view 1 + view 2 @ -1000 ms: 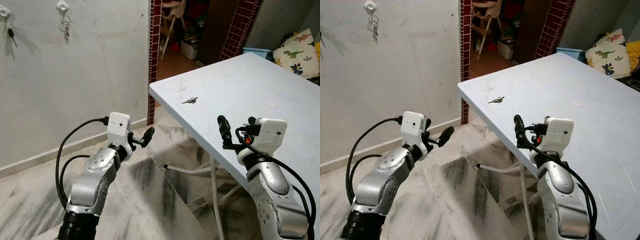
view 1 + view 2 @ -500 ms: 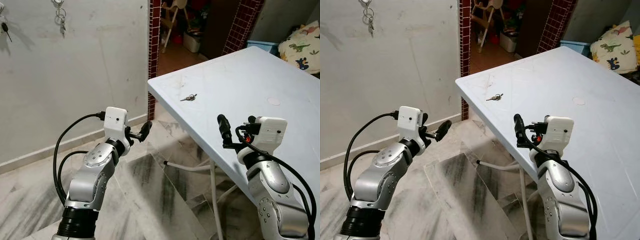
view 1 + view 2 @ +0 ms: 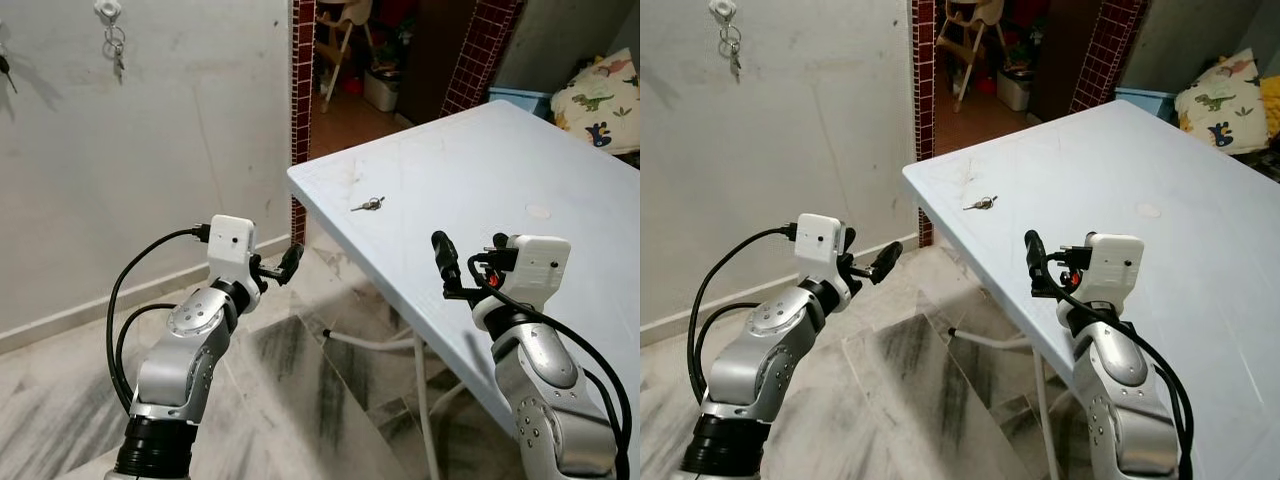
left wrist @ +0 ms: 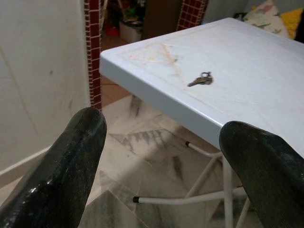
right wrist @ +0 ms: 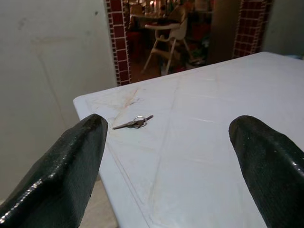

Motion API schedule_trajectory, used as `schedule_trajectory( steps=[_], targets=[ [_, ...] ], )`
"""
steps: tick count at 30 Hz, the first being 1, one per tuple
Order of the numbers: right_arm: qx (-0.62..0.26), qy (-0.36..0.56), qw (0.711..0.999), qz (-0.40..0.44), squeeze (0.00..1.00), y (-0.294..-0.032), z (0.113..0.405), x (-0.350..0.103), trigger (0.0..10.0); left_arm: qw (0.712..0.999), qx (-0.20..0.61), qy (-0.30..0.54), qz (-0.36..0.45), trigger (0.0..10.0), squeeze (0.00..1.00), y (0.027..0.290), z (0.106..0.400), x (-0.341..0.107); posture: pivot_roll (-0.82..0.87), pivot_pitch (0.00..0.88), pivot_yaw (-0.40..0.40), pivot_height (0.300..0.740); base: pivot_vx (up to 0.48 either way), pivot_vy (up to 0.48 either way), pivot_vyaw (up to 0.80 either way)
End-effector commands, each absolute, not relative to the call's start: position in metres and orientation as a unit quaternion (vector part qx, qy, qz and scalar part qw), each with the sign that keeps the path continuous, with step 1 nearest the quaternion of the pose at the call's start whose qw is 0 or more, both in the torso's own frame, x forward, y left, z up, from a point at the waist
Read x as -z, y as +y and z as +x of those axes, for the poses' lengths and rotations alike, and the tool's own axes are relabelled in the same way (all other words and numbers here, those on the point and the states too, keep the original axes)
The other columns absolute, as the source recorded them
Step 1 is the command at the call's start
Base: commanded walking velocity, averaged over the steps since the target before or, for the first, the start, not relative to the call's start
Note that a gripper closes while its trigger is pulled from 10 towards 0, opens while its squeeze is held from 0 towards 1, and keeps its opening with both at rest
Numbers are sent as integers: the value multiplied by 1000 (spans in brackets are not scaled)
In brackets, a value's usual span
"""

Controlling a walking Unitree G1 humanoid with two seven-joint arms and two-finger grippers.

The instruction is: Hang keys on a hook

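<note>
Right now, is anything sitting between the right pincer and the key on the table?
Nothing visible does. The key lies alone near the corner of the white table, and the right pincer is open, looking straight at it across bare tabletop. The left pincer hangs off the table's edge, over the floor.

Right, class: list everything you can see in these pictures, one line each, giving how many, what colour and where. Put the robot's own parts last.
Key on table: one, metal, lying near the corner of the table.
Table: one, pale blue, on the robot's right.
Hook: one, white, high on the wall.
Hung keys: two sets, one metal, dangling from the hook, one black, farther left on the wall.
Wall: one, off-white, on the robot's left.
Brick pillars: two, dark red, either side of the doorway.
High chair: one, pale, beyond the doorway.
Cushion: one, white with dinosaurs, behind the table.
Floor: marbled grey tiles.
Left pincer: one, black, open, beside the table's corner.
Right pincer: one, black, open, at the table's near edge.
</note>
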State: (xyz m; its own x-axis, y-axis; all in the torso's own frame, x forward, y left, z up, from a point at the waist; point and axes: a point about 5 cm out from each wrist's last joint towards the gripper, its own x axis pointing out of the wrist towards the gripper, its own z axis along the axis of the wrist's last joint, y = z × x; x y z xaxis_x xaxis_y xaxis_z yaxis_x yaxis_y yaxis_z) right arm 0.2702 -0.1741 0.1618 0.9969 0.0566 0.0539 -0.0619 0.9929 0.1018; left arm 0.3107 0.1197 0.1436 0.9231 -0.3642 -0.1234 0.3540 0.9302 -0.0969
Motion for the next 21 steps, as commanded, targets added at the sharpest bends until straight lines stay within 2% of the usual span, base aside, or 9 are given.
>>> schedule_trajectory(
  steps=[1, 18, 21],
  targets=[
    [-36, -30, 998, 47, 0, -173, 270, -166, 10000, 981, 180, 69, -36, 10000, 0, 120, 311, -144, 80, 31, -52, 740, 345, 0, 0],
    [-43, -25, 998, 45, 0, -172, 270, -163, 10000, 980, 182, 74, -33, 10000, 0, 120, 308, -141, 87, 14, -52, 740, 320, 0, 0],
    [-46, -24, 998, 45, 0, -172, 270, -163, 10000, 981, 177, 77, -34, 10000, 0, 120, 307, -140, 88, 13, -54, 740, 86, 0, 0]
  ],
)
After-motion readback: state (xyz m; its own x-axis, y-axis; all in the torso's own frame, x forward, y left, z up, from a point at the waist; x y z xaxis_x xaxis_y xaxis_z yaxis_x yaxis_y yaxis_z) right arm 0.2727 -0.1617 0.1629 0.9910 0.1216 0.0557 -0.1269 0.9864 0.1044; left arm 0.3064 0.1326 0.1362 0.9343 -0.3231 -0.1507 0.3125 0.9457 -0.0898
